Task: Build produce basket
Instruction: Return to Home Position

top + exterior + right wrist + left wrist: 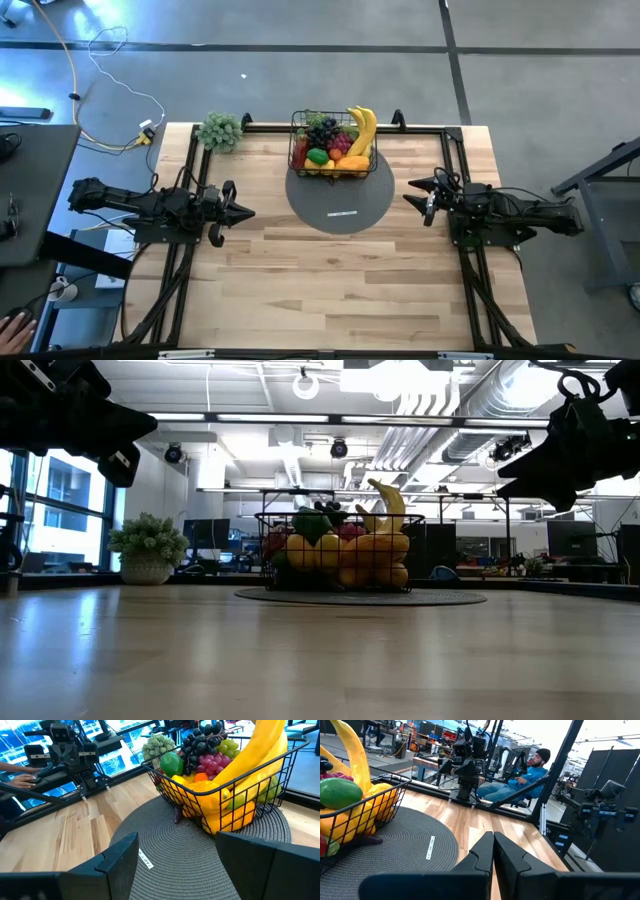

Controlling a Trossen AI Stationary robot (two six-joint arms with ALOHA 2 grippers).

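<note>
Bananas (362,130) near-upright in basket (293,145)

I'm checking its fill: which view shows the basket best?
The right wrist view: the basket sits close, produce clear through its mesh. The high view shows it small from above, the low view side-on, the left wrist view only one corner.

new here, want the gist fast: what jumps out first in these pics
The wire basket, heaped with bright toy produce and a tall yellow banana, sits on the grey round mat at the far middle of the table. Both arms wait at the sides: left gripper fingers shut, right gripper fingers open.
</note>
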